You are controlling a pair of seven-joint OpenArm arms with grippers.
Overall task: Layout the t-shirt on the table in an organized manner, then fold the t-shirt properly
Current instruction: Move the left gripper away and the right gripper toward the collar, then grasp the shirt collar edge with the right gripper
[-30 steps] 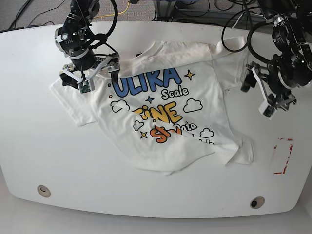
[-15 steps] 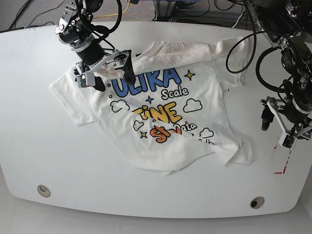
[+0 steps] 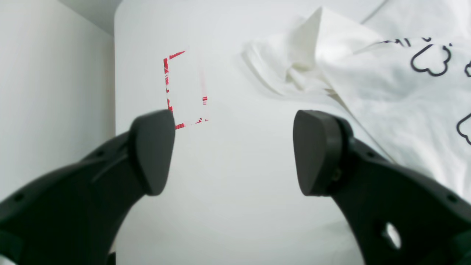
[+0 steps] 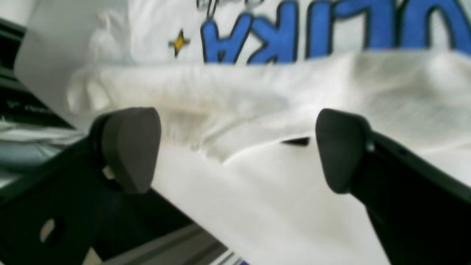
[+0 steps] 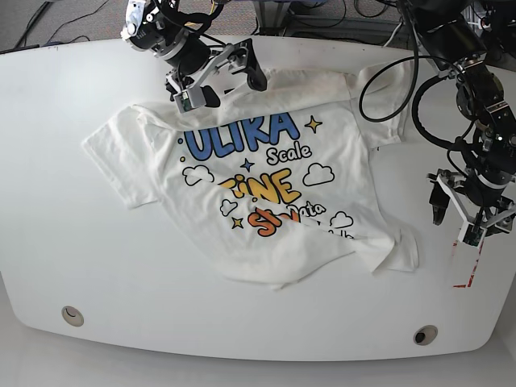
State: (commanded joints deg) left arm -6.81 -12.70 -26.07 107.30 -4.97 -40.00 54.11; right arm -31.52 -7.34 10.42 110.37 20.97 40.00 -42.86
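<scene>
The white t-shirt [image 5: 274, 177] lies print-up and crumpled on the table [image 5: 64, 242]. Its top edge is folded over and its lower right hem [image 5: 395, 246] is bunched. My right gripper [image 5: 228, 85] hovers open over that folded top edge, by the blue lettering [image 4: 294, 33]. In the right wrist view the right gripper [image 4: 239, 147] has shirt cloth [image 4: 257, 110] and bare table below it. My left gripper [image 5: 457, 222] hangs open over bare table to the right of the shirt. Between the left gripper [image 3: 235, 154] fingers there is nothing, and the bunched hem [image 3: 294, 70] lies beyond it.
A red-outlined rectangle mark [image 5: 468, 258] [image 3: 184, 88] sits just beyond the left gripper, close to the table's right edge. Two round holes [image 5: 72, 314] [image 5: 425, 334] lie near the front edge. Cables hang behind the table's far edge.
The right gripper has travelled from the shirt's left sleeve area up to the folded top edge. The left gripper moved from beside the right sleeve forward to near the red mark. Both stayed open.
</scene>
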